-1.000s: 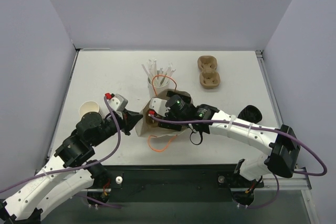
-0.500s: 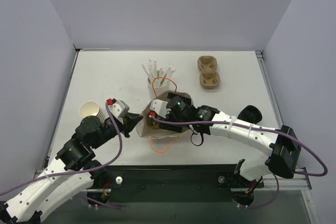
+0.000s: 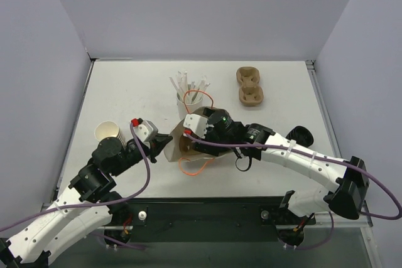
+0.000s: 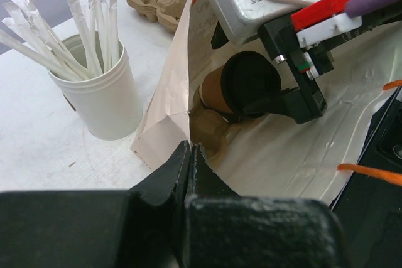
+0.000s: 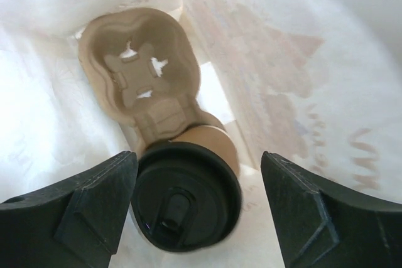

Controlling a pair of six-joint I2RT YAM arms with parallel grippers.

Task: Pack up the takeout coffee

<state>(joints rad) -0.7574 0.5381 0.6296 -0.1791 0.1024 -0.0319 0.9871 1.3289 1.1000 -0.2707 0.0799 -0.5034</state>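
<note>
You have the takeout coffee, a small brown kraft paper cup with a round black plastic lid (image 5: 185, 205), sitting in a moulded pulp cup carrier (image 5: 141, 61) inside the brown paper bag (image 4: 168, 114). Your right gripper (image 5: 198, 167) is spread on either side of it, grasping nothing. Your left gripper (image 4: 188, 158) is clenched on the bag's rim. What looks left is to withdraw and let go. You cannot see the cup's base, so whether it is fully seated is unclear.

Faint print on bag (image 5: 295, 80), apparently illegible
</note>
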